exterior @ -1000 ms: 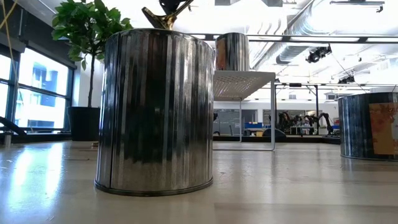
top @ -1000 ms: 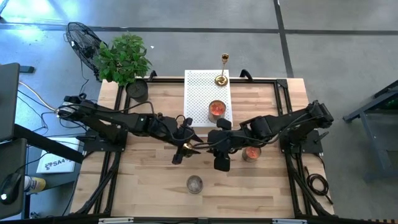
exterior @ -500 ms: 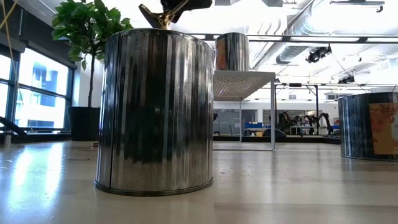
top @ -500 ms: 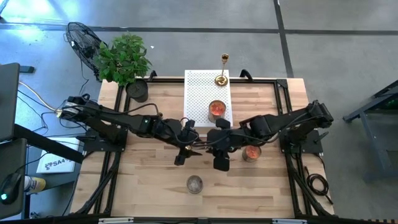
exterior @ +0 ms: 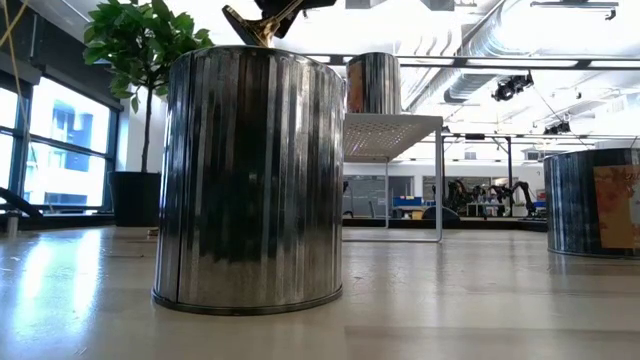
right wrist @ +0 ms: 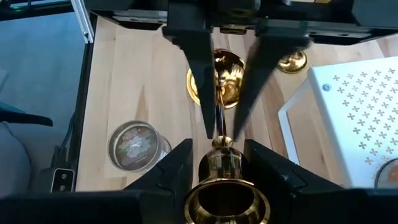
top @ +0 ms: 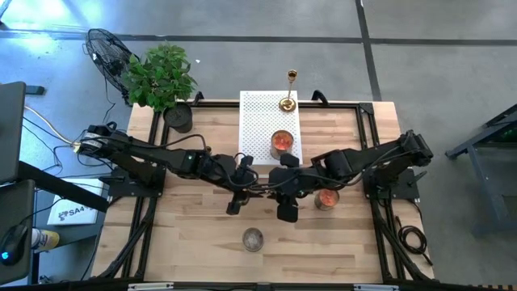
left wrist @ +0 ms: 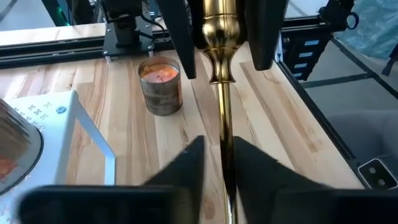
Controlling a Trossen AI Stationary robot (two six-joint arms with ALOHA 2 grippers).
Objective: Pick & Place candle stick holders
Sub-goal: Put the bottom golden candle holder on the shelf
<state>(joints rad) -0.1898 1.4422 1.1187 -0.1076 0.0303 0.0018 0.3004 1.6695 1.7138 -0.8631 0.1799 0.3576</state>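
One gold candle stick holder [left wrist: 219,74] is held level above the table's middle. Its round base [right wrist: 217,84] points toward the table's left and its cup [right wrist: 227,199] toward the right. My left gripper [top: 245,188] is closing on its stem. My right gripper [top: 272,187] is closed on the cup end [left wrist: 217,25] and holds it. A second holder [top: 287,99] stands by its base on the white perforated shelf [top: 258,121]. A small round gold piece [right wrist: 292,61] rests on the table beside the shelf. My left gripper is closing on the slim stem [right wrist: 219,127] with its two fingertips [right wrist: 202,93], between the base and the cup's knob. The fingers slant down from the table's left. The holder lies about level, clear of the table, with its base showing above the near tin in the low view [exterior: 250,25].
One ribbed candle tin [top: 253,238] stands near the front edge, another [top: 326,199] by the right arm, and a third [top: 281,141] on the shelf. A potted plant [top: 161,77] stands at the far left corner. Bare wood [top: 186,234] lies at the near left.
My right gripper has held the holder in place by its cup end, while my left gripper's open fingers have come around the stem and begun to close. The holder has stayed level and clear of the table.
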